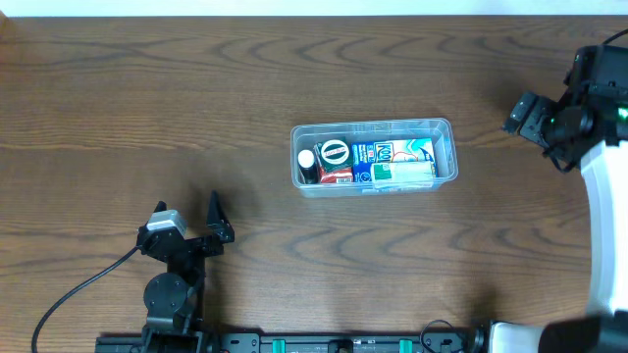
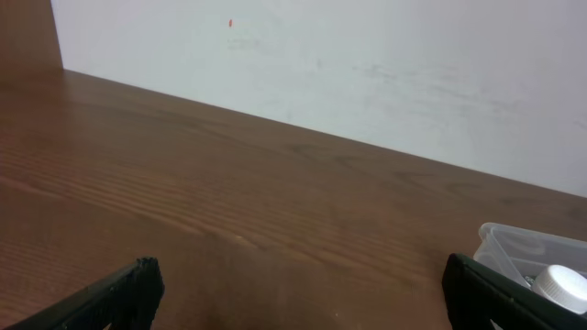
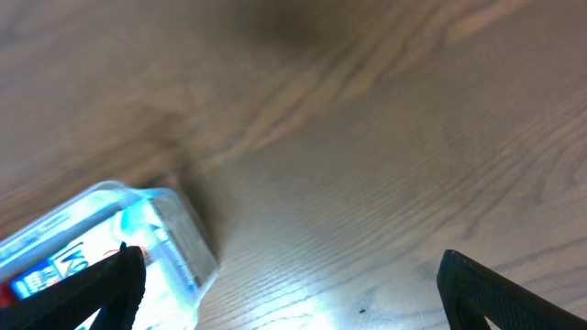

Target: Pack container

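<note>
**Packed clear tub at table centre, both grippers empty and apart from it**

Seen from overhead, the container, a clear plastic tub with rounded corners and a rim, lay just right of centre on a dark wooden table, its long side running left to right. Inside it, items sat packed side by side. A small bottle with a white cap was at the left end. Next came a dark green item with a round white emblem, with a red pack in front of it. A blue-and-white carton followed, and a pale box with green print lay along the near wall.

The left gripper was raised near the front left of the table, well apart from the tub, with a black cable trailing from its arm. In the left wrist view its two dark fingers were spread wide with only bare wood between them. A corner of the tub showed at the right edge.

The right gripper hung at the far right, just beyond the tub's right end and not touching it. Its wrist view showed its jaws parted wide and holding nothing, with the tub's corner beside the left finger.
</note>
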Available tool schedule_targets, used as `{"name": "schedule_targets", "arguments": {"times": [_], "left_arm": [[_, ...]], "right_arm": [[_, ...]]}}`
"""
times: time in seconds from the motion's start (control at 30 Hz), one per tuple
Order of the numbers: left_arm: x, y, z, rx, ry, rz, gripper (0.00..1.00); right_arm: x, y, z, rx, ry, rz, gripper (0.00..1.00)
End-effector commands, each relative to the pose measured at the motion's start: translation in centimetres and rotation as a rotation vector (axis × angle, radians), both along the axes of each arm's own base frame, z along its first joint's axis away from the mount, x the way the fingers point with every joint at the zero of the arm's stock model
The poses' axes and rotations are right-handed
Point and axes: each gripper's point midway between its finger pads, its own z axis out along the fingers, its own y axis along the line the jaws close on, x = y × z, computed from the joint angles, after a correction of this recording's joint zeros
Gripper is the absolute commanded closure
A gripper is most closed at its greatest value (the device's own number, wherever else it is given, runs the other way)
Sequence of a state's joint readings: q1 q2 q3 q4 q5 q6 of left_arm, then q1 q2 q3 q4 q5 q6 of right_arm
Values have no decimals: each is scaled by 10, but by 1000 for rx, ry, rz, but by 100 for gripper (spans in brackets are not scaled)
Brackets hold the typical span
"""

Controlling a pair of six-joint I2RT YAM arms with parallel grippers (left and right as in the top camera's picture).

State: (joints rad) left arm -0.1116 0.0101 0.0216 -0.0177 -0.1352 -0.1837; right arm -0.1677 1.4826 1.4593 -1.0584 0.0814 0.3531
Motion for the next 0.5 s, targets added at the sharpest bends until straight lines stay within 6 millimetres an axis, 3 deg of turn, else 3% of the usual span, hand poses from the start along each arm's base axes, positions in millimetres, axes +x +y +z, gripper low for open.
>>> {"name": "schedule_targets", "arguments": {"times": [0.0,0.13,0.3,0.37,0.47], "left_arm": [[-1,7,-17,8,53,37,2],[-1,7,-17,8,53,37,2],[-1,7,-17,8,53,37,2],[-1,7,-17,8,53,37,2],[-1,7,-17,8,53,37,2]], "right_arm": [[-14,20,52,-21,-156,42,1],[-40,42,102,-33,-316,101,1],[-80,48,150,-61,-490,122,1],[-97,47,155,-88,-506,134,1],[-125,48,147,-99,-478,149,1]]}}
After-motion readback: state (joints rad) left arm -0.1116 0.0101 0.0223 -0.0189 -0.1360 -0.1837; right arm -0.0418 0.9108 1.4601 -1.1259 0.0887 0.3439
